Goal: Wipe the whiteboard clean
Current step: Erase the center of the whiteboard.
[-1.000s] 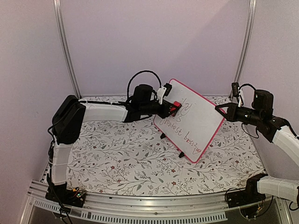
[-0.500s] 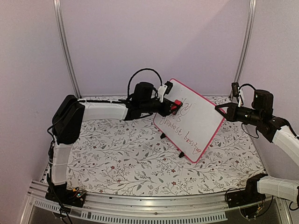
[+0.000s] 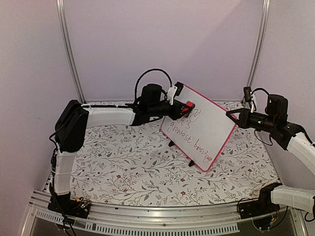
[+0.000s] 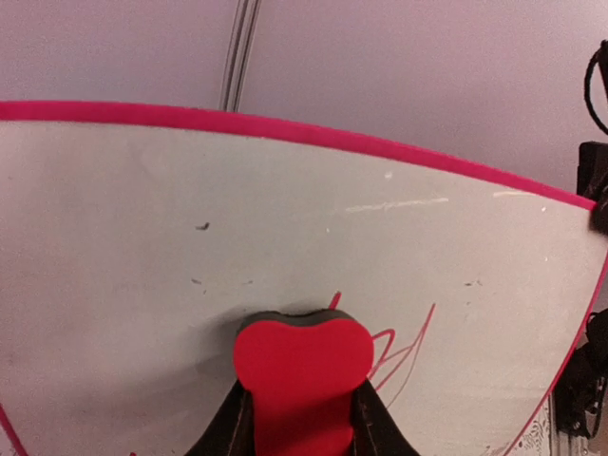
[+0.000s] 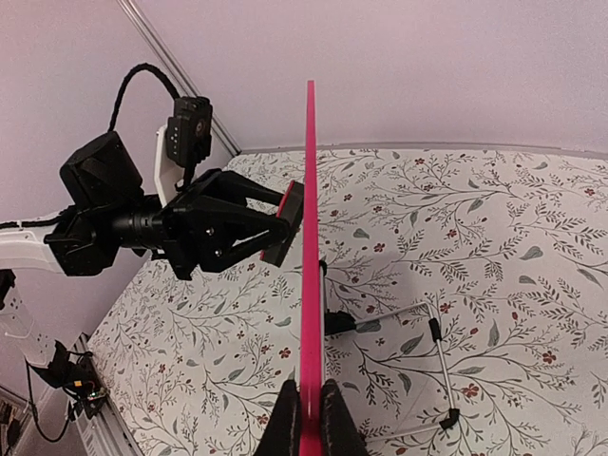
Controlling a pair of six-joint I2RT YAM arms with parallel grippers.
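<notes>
Standing tilted, the whiteboard [image 3: 209, 129] runs far-left to near-right.

The left arm [image 3: 106, 118] stretches from the lower left of the top view to the centre, forearm nearly level, its gripper [image 3: 184, 110] clamped on a red eraser [image 4: 302, 366]. The right arm [image 3: 290, 135] bends in from the right edge. Its gripper [image 3: 230, 116] pinches the whiteboard [image 3: 211, 123] rim between closed fingers [image 5: 285, 426].

Robot test booth — plain lilac walls [image 3: 162, 44], aluminium frame posts [image 3: 69, 49], floral-covered table [image 3: 128, 167]
</notes>
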